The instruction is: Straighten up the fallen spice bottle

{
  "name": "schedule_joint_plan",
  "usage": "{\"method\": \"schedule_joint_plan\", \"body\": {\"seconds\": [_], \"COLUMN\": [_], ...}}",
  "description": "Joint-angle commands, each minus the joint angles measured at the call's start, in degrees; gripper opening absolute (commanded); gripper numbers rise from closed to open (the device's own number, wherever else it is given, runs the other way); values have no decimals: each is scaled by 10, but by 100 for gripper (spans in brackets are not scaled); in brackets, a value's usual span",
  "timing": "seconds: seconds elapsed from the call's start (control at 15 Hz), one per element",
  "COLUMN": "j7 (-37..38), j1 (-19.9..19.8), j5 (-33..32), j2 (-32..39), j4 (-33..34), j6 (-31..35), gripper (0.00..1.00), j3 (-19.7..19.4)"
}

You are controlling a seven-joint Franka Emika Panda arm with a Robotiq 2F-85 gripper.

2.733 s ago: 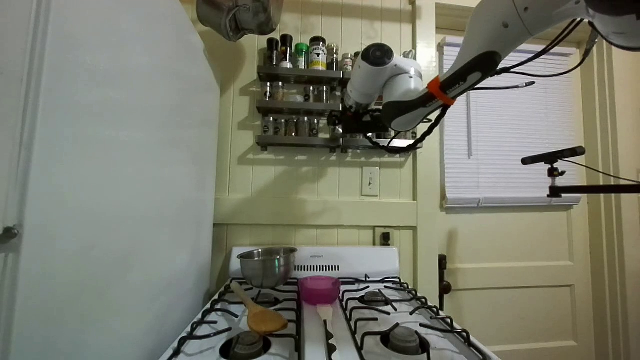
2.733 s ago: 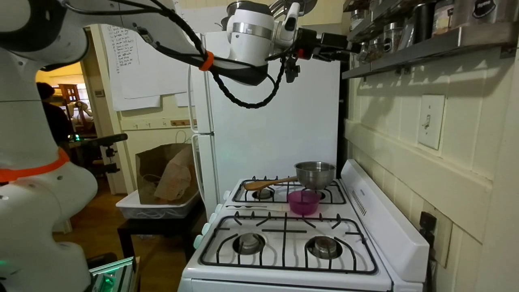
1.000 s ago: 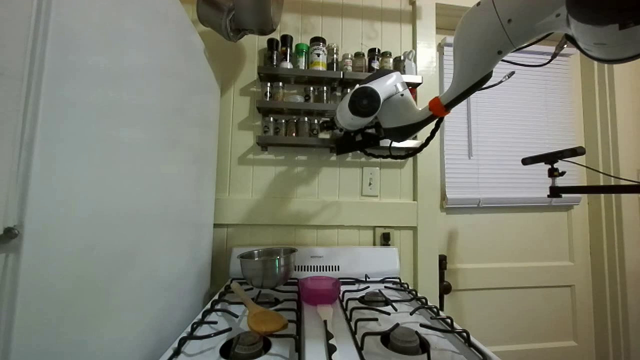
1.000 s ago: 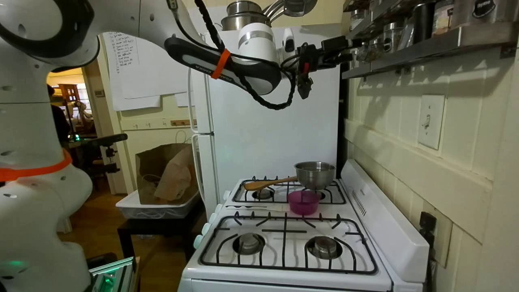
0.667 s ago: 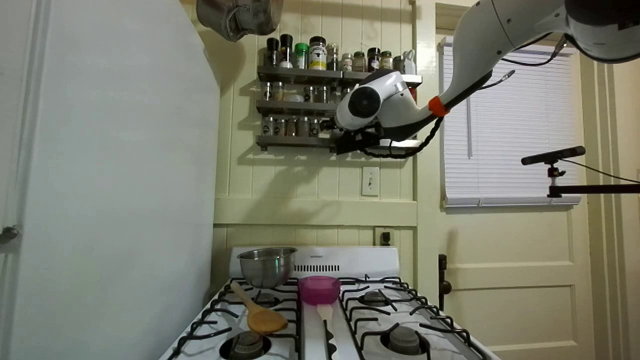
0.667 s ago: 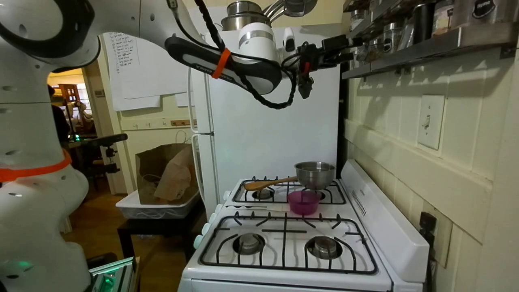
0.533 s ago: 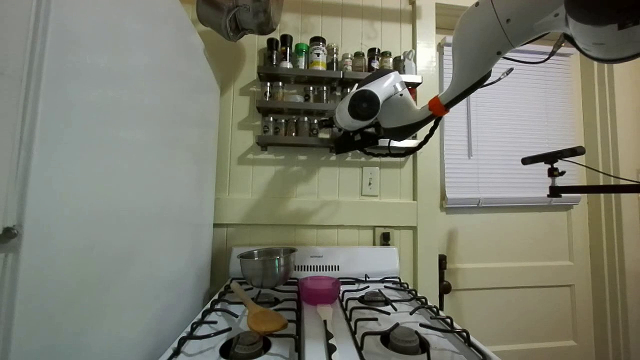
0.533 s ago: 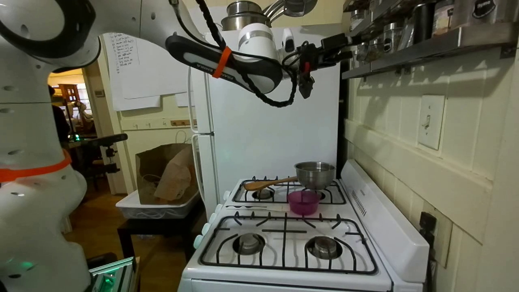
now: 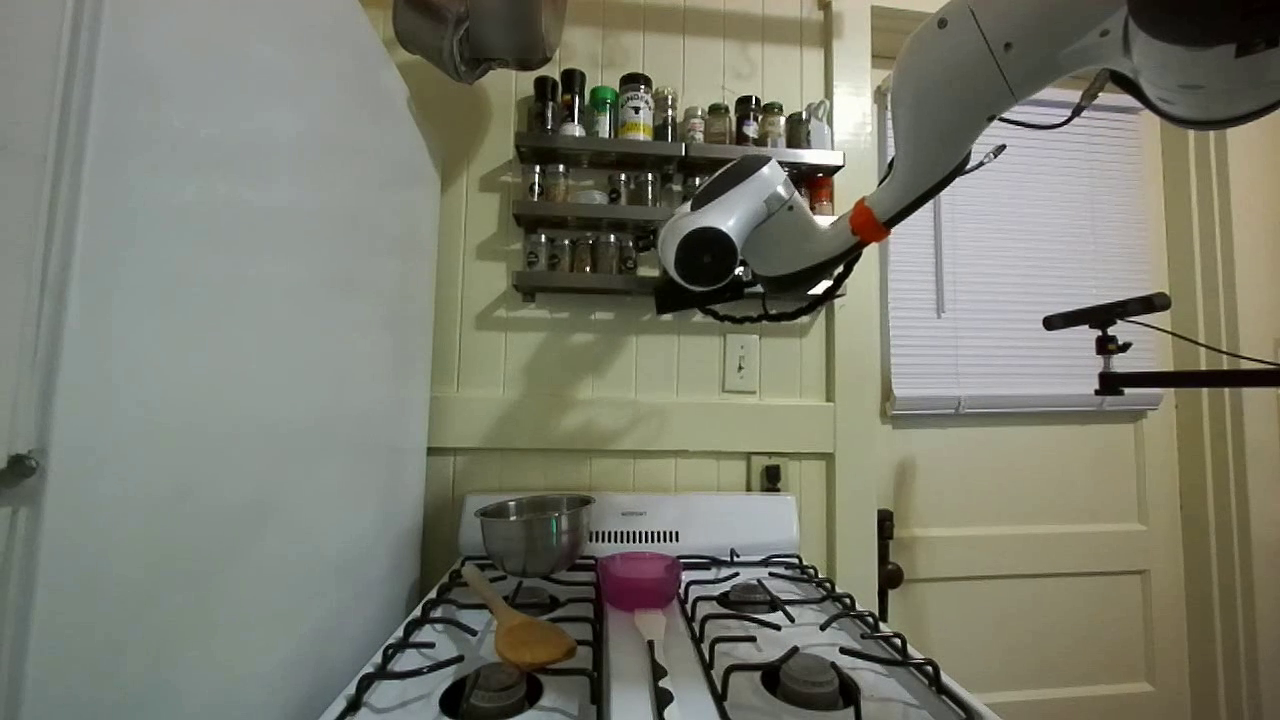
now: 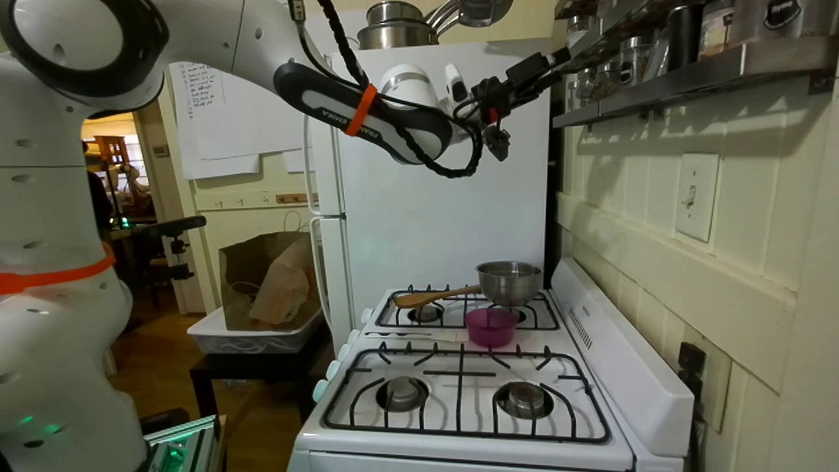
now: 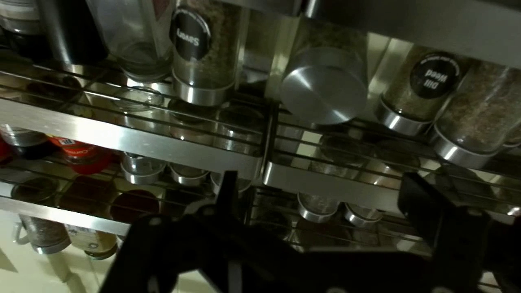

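The wrist view is upside down. In it the fallen spice bottle (image 11: pixel 324 87) shows its round silver lid toward the camera, on the lowest shelf. It lies or leans between the upright Savory bottle (image 11: pixel 203 53) and the Dill Weed bottle (image 11: pixel 423 87). My gripper (image 11: pixel 321 187) is open, with a finger at each side and nothing between them. It is apart from the bottle, in front of the shelves. In an exterior view the gripper (image 10: pixel 560 65) points up at the shelf edge. In an exterior view the arm (image 9: pixel 720 235) hides the fallen bottle.
Metal shelf rails (image 11: pixel 325 183) cross the wrist view, with more jars on the upper shelves. In both exterior views a steel bowl (image 9: pixel 535 535), a purple bowl (image 9: pixel 640 582) and a wooden spoon (image 9: pixel 533 640) sit on the stove below. The fridge (image 10: pixel 446 183) stands beside the stove.
My wrist has dropped and shifted toward the fridge side. The gripper has tipped its fingers upward and drawn back slightly from the shelf. The stove items have not moved.
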Motion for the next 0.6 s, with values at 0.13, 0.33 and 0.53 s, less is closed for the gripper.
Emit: {"method": "schedule_joint_plan", "body": {"seconds": [0.13, 0.33, 0.53], "j7": [79, 91, 115], "j1": [15, 14, 12], "j5": [-33, -45, -59], "j2": [-8, -5, 1], "j4": [-58, -69, -75], "j6": [-69, -81, -86], "gripper": [100, 100, 100], "j3": [-16, -22, -28]}}
